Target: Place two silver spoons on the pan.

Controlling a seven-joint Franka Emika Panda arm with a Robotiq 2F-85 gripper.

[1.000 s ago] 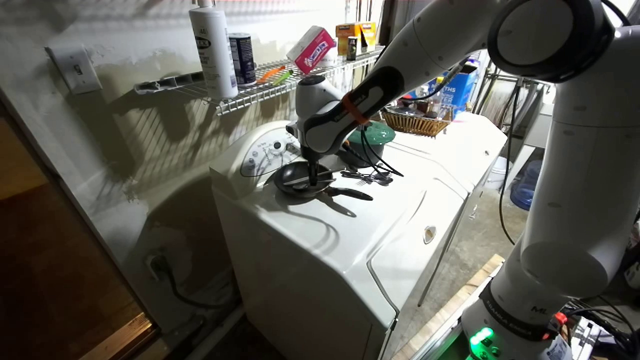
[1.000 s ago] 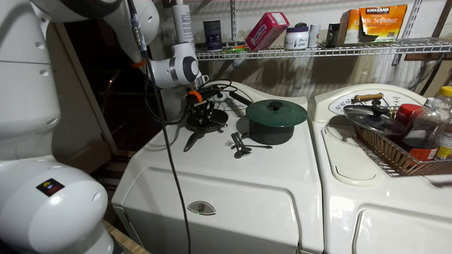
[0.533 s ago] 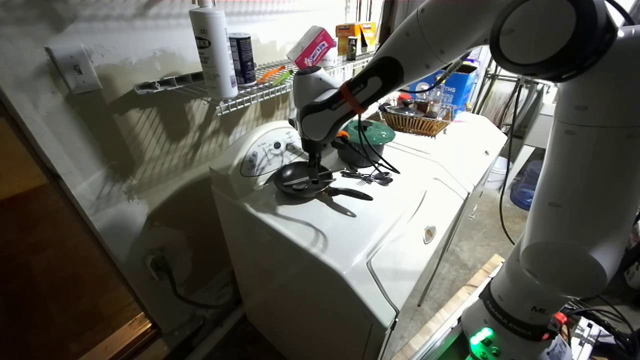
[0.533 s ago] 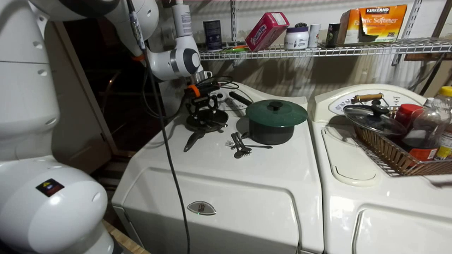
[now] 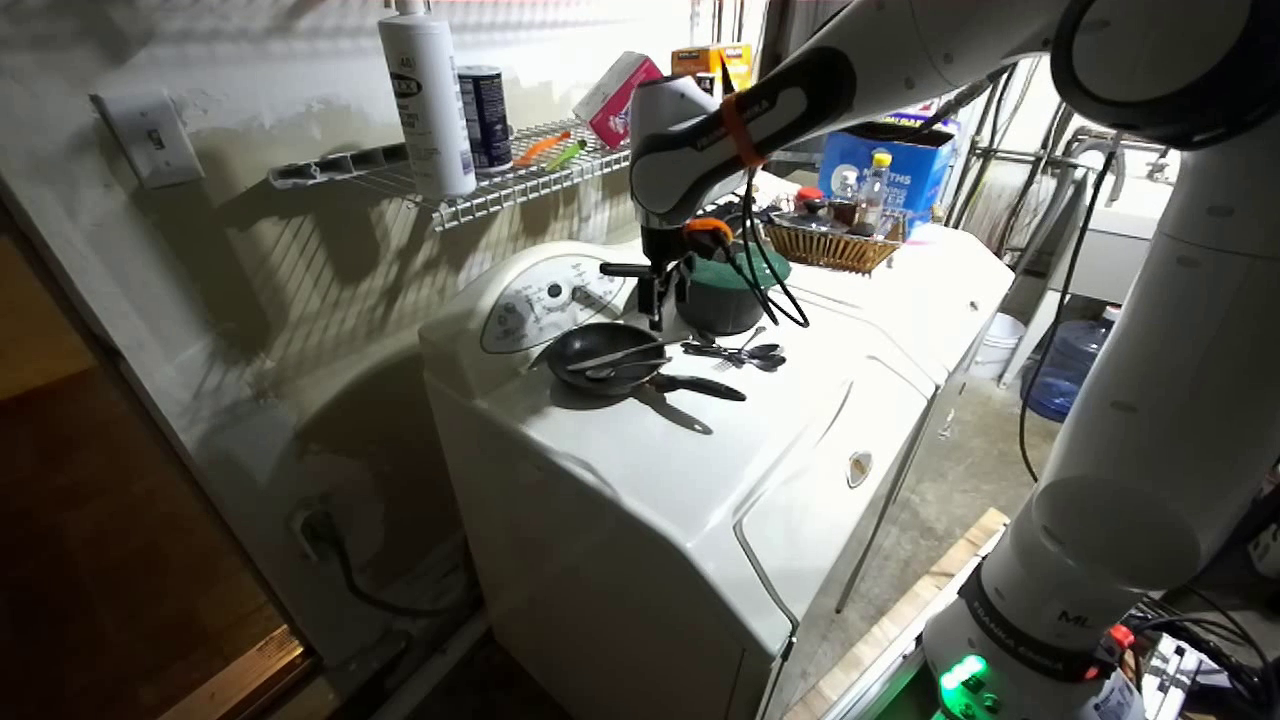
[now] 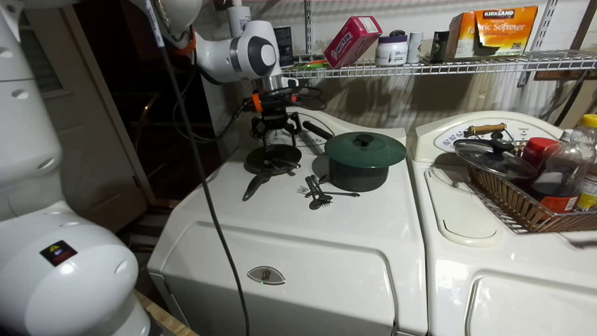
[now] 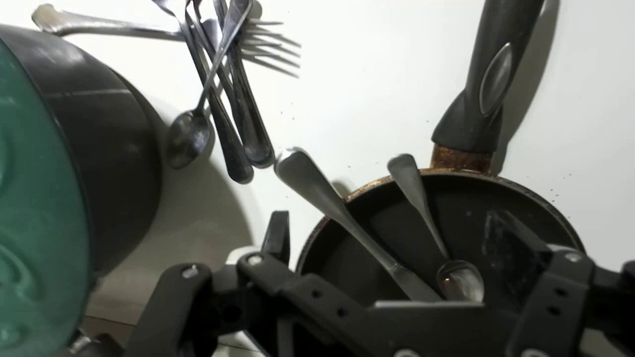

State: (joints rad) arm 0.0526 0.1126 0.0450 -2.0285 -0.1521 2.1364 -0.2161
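The black pan point(image 7: 342, 267) sits on the white appliance top, its handle turned toward the front. In it lies a small silver spoon point(image 7: 461, 282), handle resting on the rim. Beside it a longer silver utensil point(image 7: 364, 238) slants over the rim; its flat widened part resembles a knife blade, and its end is hidden behind my gripper point(image 7: 390, 225). Another silver spoon point(image 7: 188, 139) lies on the cutlery pile outside the pan. My gripper hangs above the pan in both exterior views, fingers point(image 7: 278, 235) wide apart and holding nothing.
A dark pot with a green lid point(image 6: 366, 154) stands close beside the pan. Between them and forward is the cutlery pile point(image 6: 315, 191). A wire shelf point(image 6: 317, 71) runs along the wall behind. Farther over, a wicker basket point(image 6: 513, 198) holds bottles and a glass lid.
The fingers were down inside the pan, closer together around the longer utensil. They have spread, and the gripper has risen clear, shifting toward the pot. The utensils stayed in the pan.
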